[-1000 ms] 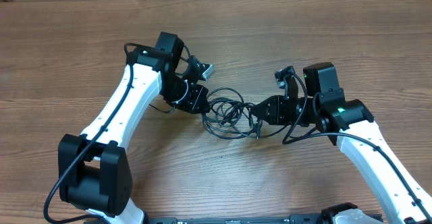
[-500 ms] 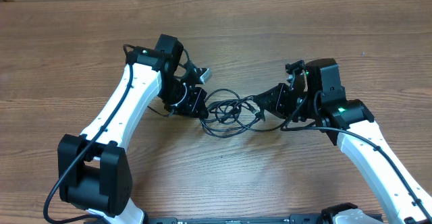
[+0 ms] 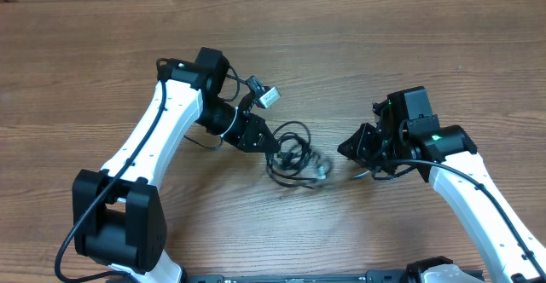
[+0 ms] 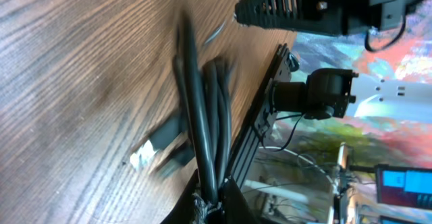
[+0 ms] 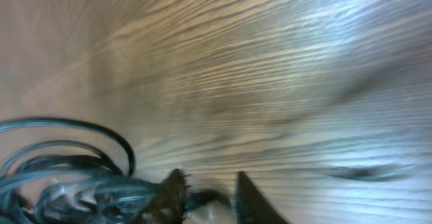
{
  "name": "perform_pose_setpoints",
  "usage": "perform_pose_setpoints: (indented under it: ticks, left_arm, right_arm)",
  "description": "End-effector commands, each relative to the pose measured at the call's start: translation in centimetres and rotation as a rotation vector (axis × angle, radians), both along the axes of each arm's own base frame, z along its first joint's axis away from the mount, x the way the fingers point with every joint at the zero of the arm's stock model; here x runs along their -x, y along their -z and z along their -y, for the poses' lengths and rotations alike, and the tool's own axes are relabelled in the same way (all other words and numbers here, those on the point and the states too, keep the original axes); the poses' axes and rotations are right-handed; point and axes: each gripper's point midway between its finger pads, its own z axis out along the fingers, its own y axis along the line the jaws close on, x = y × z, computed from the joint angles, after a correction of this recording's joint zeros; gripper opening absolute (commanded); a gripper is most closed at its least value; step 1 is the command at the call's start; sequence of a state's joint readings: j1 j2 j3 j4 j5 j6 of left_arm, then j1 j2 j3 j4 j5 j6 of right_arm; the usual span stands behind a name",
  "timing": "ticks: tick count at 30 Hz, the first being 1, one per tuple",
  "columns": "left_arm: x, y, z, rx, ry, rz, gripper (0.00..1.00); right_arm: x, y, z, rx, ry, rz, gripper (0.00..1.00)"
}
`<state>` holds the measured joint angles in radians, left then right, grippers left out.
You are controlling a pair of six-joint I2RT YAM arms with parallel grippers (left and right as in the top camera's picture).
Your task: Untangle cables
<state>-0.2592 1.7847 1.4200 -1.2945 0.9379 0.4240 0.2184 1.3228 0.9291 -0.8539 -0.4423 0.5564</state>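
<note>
Jaws on the left gripper (image 3: 264,138) are clamped tight on the cables (image 3: 290,155). In the left wrist view several black strands of the cables (image 4: 202,116) run straight out from between its fingers (image 4: 233,210) and away above the wood.

The right gripper (image 3: 344,147) has its jaws a little apart, leaving only a narrow gap. In the right wrist view its two fingertips (image 5: 172,193) stand clear of each other, with a dark, blurred strand lying in the gap (whether it touches either pad I cannot tell).

The cables hang as a small loose tangle above the wooden table (image 3: 426,44), between the two grippers but much nearer the left one. From overhead, the loops begin right at the left fingertips and end short of the right gripper. The tangle's edge on that side is smeared with blur, with a pale silvery patch in it.

In the left wrist view a silver-tipped plug (image 4: 142,158) hangs in the air just beside the bundle, and it is also soft with blur. From the right wrist, curved loops of the cables (image 5: 61,173) fill the lower left corner, just left of the fingertips.

Both arms bend inward over the table, their grippers pointing toward each other.
</note>
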Motion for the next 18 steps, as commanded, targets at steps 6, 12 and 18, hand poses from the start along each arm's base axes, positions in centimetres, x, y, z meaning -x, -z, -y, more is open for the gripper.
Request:
perform_pose_setpoints:
  ticks: [6,12,18]
  left_arm:
    - [-0.1,-0.3,0.0,0.031,0.064,0.105,0.04]
    - [0.0,-0.7,1.1,0.072,0.095,0.137,0.04]
    - [-0.8,-2.8,2.7,0.221,0.087,0.176,0.04]
  right_arm:
    - [-0.4,-2.1,-2.1,-0.075,-0.305,0.226,0.33]
    - [0.2,-3.3,-3.5,-0.201,-0.27,0.174,0.37]
    - [1.0,-3.1,-4.3,-0.246,-0.133,0.022,0.72]
